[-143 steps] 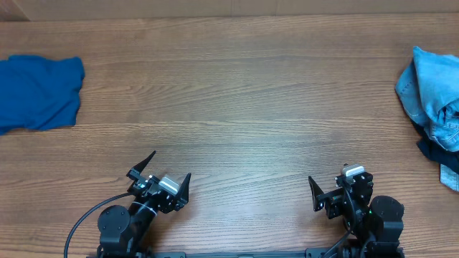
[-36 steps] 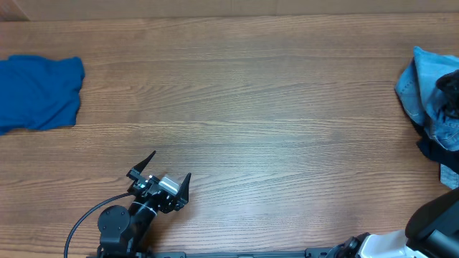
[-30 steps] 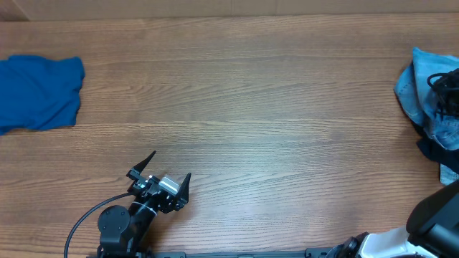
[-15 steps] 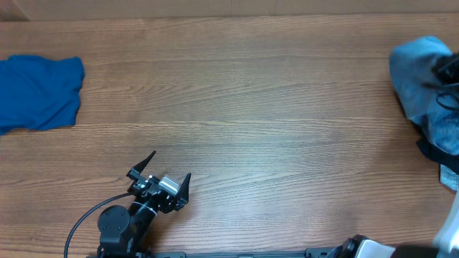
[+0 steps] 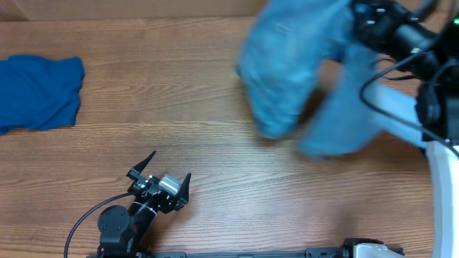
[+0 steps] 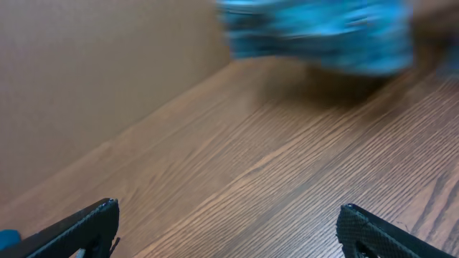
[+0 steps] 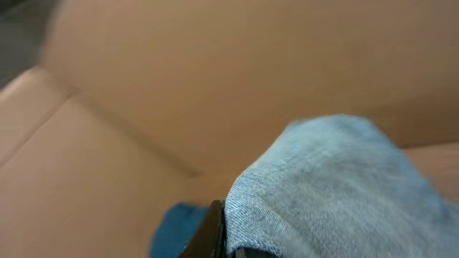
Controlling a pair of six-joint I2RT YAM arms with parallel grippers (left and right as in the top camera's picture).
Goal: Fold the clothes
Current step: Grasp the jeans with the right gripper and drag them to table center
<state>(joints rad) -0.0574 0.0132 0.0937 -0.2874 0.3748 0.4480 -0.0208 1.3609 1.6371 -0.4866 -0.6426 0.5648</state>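
The light-blue denim jeans [image 5: 287,72] hang blurred in the air over the centre-right of the table, two legs trailing down. My right gripper [image 5: 367,21] is shut on their upper part. In the right wrist view the denim [image 7: 337,193] fills the lower right and covers all but one dark finger [image 7: 213,231]. A royal-blue cloth [image 5: 36,92] lies flat at the far left edge. My left gripper [image 5: 171,166] rests near the front edge, open and holding nothing; in its own view [image 6: 228,211] the blurred jeans [image 6: 315,32] show far ahead.
A brown cardboard wall [image 6: 93,79] runs along the back of the wooden table [image 5: 179,107]. The right arm's white link and cables [image 5: 401,122] reach over the table's right side.
The right gripper shut on the jeans at the right edge, lifted them and swung them left over the table, where they now hang unfurled. The left arm and blue cloth have not moved.
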